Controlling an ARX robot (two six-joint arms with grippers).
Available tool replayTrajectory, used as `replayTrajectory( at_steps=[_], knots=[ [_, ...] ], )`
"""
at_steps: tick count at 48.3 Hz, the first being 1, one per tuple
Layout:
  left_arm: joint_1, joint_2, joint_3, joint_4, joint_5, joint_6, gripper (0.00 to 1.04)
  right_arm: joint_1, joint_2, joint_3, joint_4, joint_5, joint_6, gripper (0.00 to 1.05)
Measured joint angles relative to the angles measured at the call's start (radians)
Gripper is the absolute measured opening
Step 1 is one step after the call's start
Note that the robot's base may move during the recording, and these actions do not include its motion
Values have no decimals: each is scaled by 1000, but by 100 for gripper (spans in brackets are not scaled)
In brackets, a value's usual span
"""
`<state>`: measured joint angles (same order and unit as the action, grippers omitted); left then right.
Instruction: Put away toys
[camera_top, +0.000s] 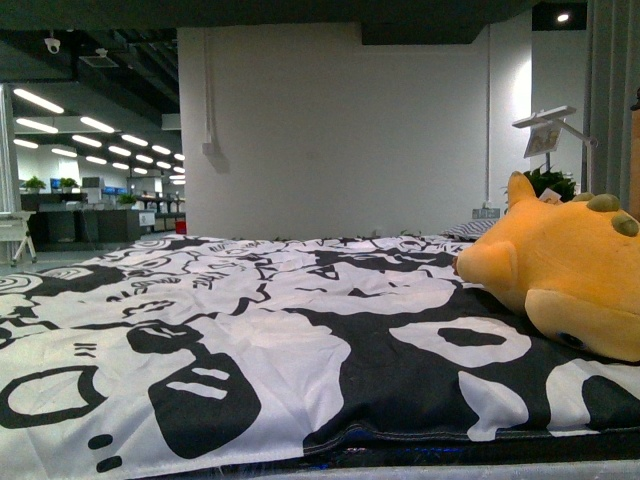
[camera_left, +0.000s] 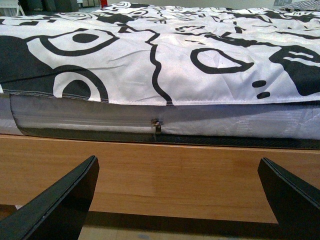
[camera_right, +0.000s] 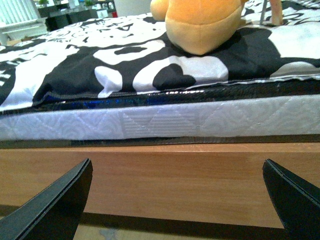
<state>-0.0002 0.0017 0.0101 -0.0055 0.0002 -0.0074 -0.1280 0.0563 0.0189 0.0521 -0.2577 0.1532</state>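
A yellow-orange plush toy (camera_top: 570, 270) with a pointed ear and green bumps lies on the bed's black-and-white cover (camera_top: 250, 340), at the right in the front view. The right wrist view catches the toy (camera_right: 200, 22) resting near the bed's edge, above the mattress. My right gripper (camera_right: 177, 200) is open, low in front of the wooden bed frame (camera_right: 170, 180), below the toy and well apart from it. My left gripper (camera_left: 177, 200) is open too, facing the wooden bed frame (camera_left: 170, 170) under the cover's hanging edge. Neither arm shows in the front view.
A white mattress side (camera_right: 165, 122) sits between cover and frame. A zipper pull (camera_left: 156, 125) hangs on the mattress side in the left wrist view. Behind the bed stand a white wall (camera_top: 340, 130), a lamp (camera_top: 548, 125) and a plant (camera_top: 548, 182). An office area opens at far left.
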Motion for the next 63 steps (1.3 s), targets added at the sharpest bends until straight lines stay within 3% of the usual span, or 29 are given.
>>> replayTrajectory(
  at_steps=[5, 12, 20, 33, 40, 63],
  knots=[
    [0, 0, 0, 0, 0, 0, 99, -21, 60, 29, 74, -14, 35, 104],
    [0, 0, 0, 0, 0, 0, 99, -41, 331, 170, 333, -54, 39, 104],
    [0, 0, 0, 0, 0, 0, 99, 1, 697, 423, 488, -17, 11, 104],
    [0, 0, 0, 0, 0, 0, 99, 103, 1128, 807, 457, 113, -98, 104],
    [0, 0, 0, 0, 0, 0, 99, 114, 1295, 948, 409, 170, -120, 104],
    [0, 0, 0, 0, 0, 0, 99, 158, 1552, 1159, 352, 237, -122, 104]
  ],
)
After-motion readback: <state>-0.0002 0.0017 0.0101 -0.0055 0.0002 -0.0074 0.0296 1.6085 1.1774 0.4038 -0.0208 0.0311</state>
